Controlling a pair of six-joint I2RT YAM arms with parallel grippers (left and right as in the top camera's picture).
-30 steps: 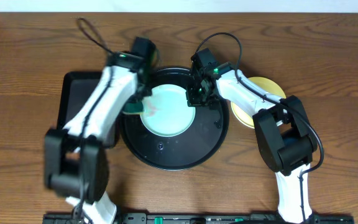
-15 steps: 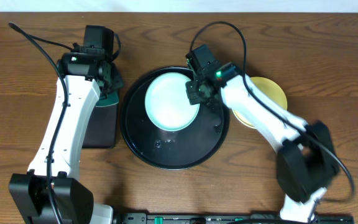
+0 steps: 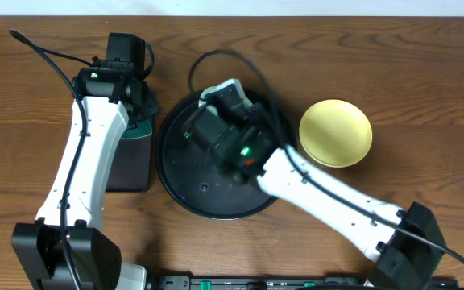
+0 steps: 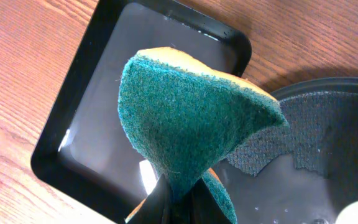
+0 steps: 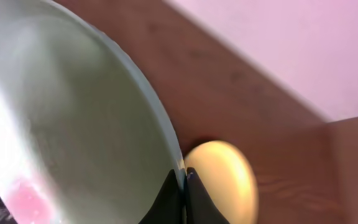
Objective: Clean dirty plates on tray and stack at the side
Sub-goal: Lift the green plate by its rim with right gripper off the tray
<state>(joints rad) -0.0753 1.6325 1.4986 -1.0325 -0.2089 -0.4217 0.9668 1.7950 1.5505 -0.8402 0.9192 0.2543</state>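
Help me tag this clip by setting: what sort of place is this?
Likely a robot test bench staged for dishwashing, not a real kitchen: a wooden table, a green scouring sponge pinched in the left gripper, a mint plate held by the right gripper, and a round black tray.

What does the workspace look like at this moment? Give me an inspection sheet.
Surface: brown wooden table.
Job's things: round black tray at centre; yellow plate on the table to its right; mint plate with a reddish smudge, held at its rim; third plate not seen.
Clutter: rectangular black tray left of the round tray; nothing else seen.
Grippers: left tool shut on green sponge above the rectangular tray; right tool shut on the mint plate, over the round tray.
Cables: black cable loops off the left arm.
Surroundings: pale wall beyond the far edge.
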